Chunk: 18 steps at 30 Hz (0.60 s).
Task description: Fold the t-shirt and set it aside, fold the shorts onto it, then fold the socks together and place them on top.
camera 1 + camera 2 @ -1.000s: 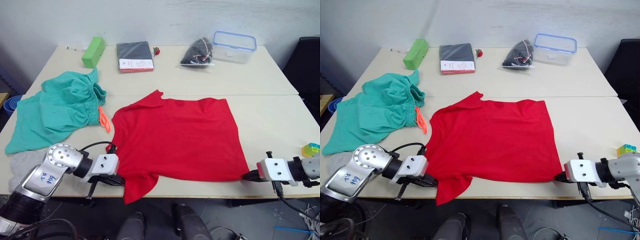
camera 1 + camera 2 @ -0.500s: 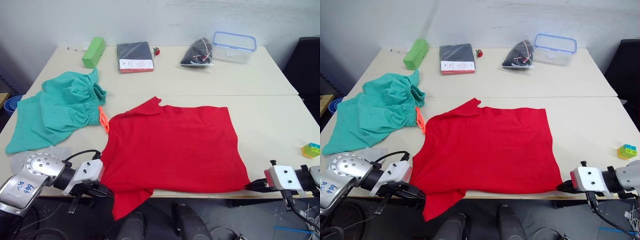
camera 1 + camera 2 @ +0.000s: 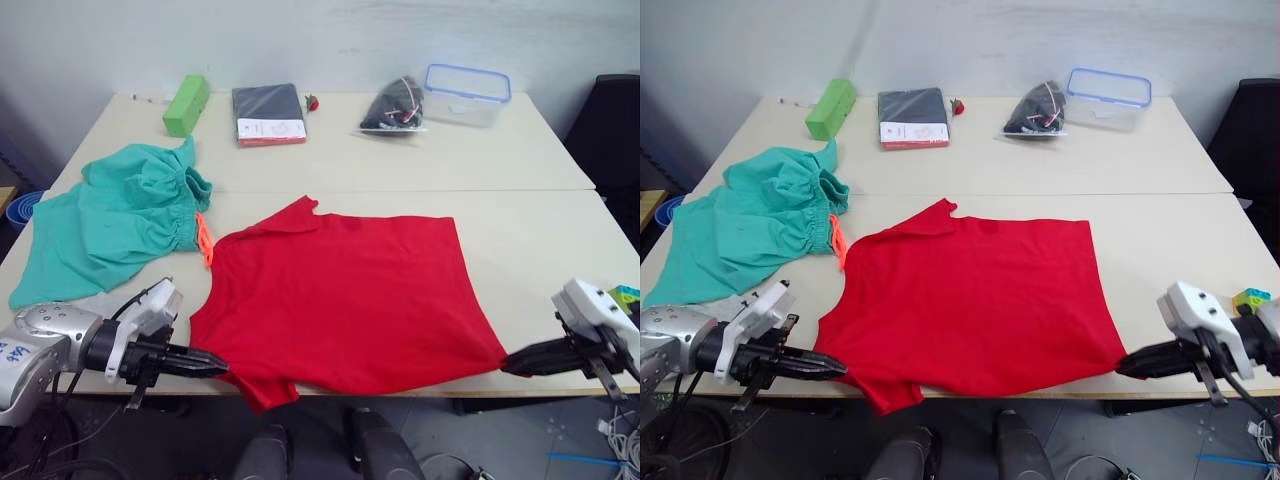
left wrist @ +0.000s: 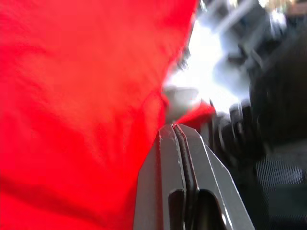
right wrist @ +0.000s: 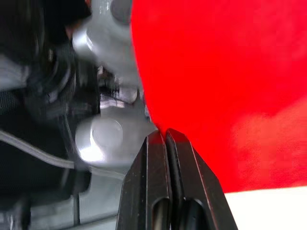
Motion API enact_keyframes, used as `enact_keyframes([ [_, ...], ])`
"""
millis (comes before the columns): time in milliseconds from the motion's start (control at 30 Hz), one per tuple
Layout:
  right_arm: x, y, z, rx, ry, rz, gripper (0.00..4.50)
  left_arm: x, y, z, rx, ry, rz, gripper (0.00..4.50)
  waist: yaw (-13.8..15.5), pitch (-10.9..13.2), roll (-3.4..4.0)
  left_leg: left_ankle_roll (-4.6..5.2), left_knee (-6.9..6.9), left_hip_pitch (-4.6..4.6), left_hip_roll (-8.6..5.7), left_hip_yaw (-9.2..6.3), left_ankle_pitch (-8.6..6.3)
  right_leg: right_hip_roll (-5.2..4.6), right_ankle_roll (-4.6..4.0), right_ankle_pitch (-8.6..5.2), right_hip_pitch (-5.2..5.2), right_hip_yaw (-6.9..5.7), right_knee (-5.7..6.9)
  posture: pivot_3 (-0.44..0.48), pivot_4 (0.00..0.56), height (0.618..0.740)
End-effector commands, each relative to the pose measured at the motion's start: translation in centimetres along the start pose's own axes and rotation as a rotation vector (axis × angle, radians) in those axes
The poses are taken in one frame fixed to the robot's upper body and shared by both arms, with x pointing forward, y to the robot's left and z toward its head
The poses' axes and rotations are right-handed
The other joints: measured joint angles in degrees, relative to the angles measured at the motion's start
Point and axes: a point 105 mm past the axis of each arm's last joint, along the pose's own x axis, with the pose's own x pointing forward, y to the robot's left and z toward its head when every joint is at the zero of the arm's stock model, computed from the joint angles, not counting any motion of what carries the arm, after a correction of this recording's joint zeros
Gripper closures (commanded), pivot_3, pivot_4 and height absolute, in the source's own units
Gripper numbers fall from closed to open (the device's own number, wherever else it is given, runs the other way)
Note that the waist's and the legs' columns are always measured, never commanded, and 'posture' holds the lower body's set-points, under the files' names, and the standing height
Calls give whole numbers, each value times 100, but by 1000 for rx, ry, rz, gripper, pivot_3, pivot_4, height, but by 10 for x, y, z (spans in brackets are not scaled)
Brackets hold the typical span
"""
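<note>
The red t-shirt [image 3: 345,295] lay flat near the front edge of the table [image 3: 520,160], one sleeve hanging off. The left gripper [image 3: 215,367] was pinched shut on the near left edge, and the right gripper [image 3: 508,365] was pinched shut on the near right corner — both only held a tiny bit of cloth. I thought a hard pull could make a corner slip out, or drag the shirt off the table. The teal shorts [image 3: 110,225] sat to the left, and a grey bit beside them might be the socks [image 3: 115,302].

Red t-shirt [image 3: 975,300] between both tools
</note>
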Motion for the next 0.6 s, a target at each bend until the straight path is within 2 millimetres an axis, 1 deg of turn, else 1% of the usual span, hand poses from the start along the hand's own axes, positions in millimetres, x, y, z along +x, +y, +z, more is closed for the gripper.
enact_keyframes([
  [33,3,-7,5,122,-75,69,4476,-4,14,12,-90,-101,85,4500,5,0,0,-2,-4,1,1,-3,-1,1,-2,-1,0,-3,-1,0,150,740],
  [133,12,-36,13,235,-153,24,4476,-7,48,19,-195,-210,258,4500,6,1,-2,-7,-3,1,0,-4,-5,0,-2,-6,-4,-4,1,0,150,740],
  [233,17,-54,22,305,-196,13,4476,-9,71,23,-284,-274,371,4500,14,1,-2,-9,2,-12,-1,-4,-5,0,0,-4,-20,-3,11,0,150,740],
  [367,19,-73,31,381,-253,-18,4476,-14,90,31,-377,-385,474,4500,34,0,-2,-15,8,-60,-3,-6,-3,-6,1,-2,-73,-2,22,0,150,740],
  [400,19,-78,29,398,-257,-32,4476,-16,96,32,-415,-418,509,4500,36,-2,-6,-15,9,-64,-4,-5,-3,-6,1,-2,-79,-2,23,0,150,740],
  [467,19,-83,26,417,-256,-51,4476,-18,102,33,-464,-452,545,4500,49,-3,-8,-18,9,-76,-4,-5,-2,-7,1,-2,-92,-3,29,0,150,740],
  [500,19,-84,26,422,-255,-55,4476,-18,104,33,-478,-460,553,4500,49,-3,-8,-18,9,-78,-4,-5,-2,-7,1,-2,-94,-5,28,0,150,740],
  [600,20,-96,17,458,-247,-114,4476,-14,105,30,-528,-462,575,4500,42,-4,-9,-20,9,-79,-7,-3,-2,-8,2,-2,-95,-2,28,0,150,740],
])
